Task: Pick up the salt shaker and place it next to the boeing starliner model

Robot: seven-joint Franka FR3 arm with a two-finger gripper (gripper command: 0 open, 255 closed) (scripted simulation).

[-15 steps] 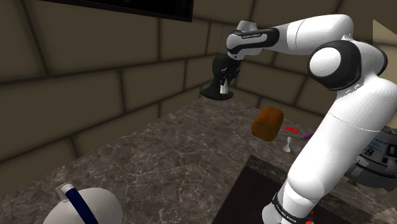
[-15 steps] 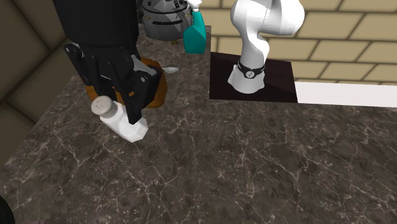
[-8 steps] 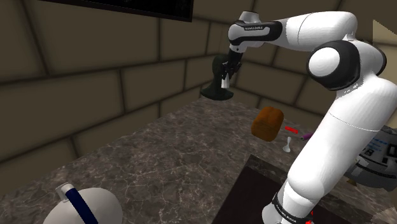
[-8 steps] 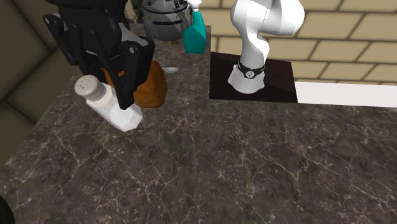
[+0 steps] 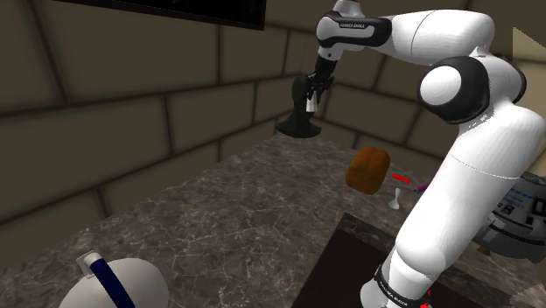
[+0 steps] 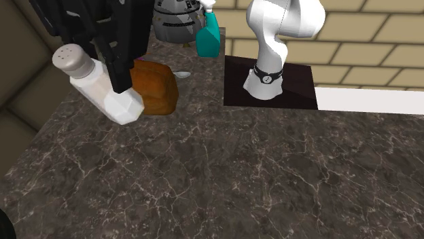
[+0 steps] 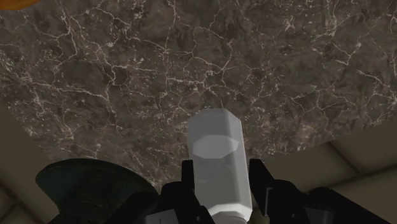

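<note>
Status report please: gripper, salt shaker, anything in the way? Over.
Gripper shut on salt shaker. Salt shaker tilted, clear of counter. Brown block likely on path toward grey capsule model; teal bottle beside it.

Salt shaker: white faceted body, grey perforated cap. Clasped between the gripper's fingers, clear of the worktop, tilted with the cap up and the base lower.
Grey capsule model: rounded hull, stands upright near the worktop's far edge in the second exterior view, well apart from the shaker.
</note>
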